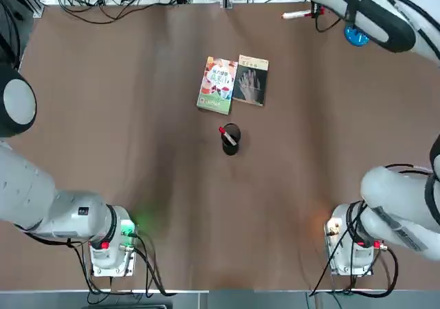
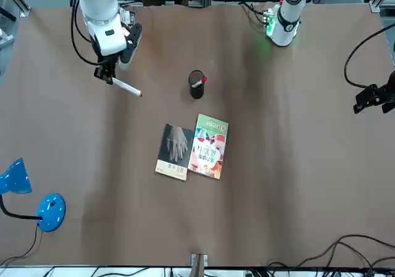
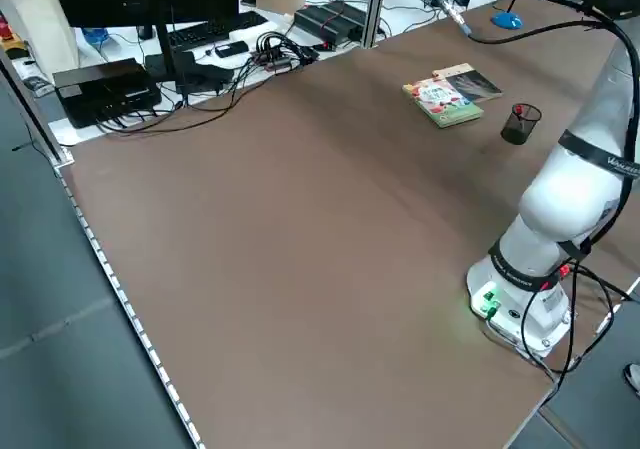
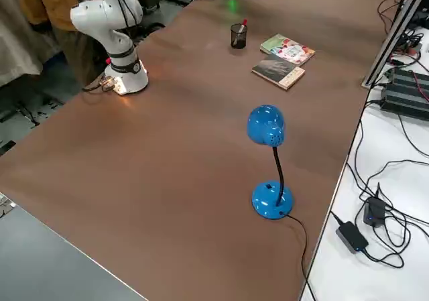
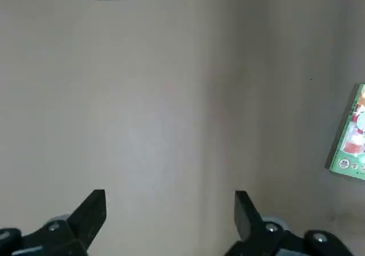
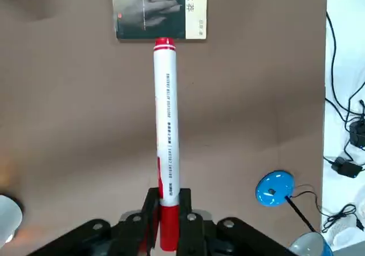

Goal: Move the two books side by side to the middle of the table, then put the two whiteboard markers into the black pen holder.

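Two paperbacks (image 1: 230, 82) side by side, one red-capped marker (image 1: 227, 136) in black cup (image 1: 229, 150), another marker (image 6: 167, 125) held aloft

Top: we look down, facing away from robot.
Front: we face the robot; both share the books (image 1: 232, 82).

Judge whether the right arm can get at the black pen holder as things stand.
Probably yes: the right gripper, holding a marker, has bare table between it and the pen holder.
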`<state>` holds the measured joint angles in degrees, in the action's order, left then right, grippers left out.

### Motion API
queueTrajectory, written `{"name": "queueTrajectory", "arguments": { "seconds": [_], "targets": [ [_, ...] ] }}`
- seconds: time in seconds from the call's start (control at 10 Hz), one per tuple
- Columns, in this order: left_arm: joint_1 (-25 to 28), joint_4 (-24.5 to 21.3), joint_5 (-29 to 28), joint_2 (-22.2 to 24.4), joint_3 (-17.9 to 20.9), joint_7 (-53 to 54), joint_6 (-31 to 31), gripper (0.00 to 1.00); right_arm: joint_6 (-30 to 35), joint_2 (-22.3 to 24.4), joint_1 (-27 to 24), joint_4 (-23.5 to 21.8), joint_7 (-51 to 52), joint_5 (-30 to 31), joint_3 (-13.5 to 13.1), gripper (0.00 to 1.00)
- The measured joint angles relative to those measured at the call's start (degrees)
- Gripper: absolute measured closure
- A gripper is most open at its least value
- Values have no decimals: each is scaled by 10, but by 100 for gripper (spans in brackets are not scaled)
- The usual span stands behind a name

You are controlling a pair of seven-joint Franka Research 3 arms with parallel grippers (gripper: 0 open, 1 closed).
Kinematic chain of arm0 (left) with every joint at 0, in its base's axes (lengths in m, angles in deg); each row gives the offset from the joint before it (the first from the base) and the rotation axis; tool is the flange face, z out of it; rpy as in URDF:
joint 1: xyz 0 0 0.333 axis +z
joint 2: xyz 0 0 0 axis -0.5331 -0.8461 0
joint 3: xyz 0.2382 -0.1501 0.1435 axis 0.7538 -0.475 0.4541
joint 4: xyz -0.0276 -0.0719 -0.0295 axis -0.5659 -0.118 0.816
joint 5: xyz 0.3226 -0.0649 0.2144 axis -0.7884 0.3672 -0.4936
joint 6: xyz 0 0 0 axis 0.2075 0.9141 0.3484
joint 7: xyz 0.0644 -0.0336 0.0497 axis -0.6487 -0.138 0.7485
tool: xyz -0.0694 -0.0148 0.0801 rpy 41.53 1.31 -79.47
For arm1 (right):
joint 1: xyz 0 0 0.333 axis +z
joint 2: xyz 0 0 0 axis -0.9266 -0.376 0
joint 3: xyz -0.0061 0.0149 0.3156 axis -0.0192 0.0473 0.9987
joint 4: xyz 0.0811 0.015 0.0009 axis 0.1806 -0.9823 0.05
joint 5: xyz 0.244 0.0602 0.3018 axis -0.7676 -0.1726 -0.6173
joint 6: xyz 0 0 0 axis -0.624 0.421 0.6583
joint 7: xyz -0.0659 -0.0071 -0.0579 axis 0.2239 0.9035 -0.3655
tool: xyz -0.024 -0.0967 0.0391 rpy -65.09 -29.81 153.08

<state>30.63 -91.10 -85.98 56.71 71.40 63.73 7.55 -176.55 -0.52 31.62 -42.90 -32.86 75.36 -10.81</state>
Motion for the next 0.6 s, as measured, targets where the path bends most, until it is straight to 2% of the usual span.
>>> {"name": "queueTrajectory", "arguments": {
  "seconds": [0.2, 0.4, 0.6],
  "targets": [
    [1, 0, 0, 0, 0, 0, 0, 1, -2, -31, 154, 0, -3, 24, -144, 82],
    [1, 0, 0, 0, 0, 0, 0, 1, -6, -51, 335, 3, -11, 31, -315, 82],
    [2, 0, 0, 0, 1, 0, 0, 1, -6, -64, 506, 13, -45, 43, -464, 82]
  ]
}}
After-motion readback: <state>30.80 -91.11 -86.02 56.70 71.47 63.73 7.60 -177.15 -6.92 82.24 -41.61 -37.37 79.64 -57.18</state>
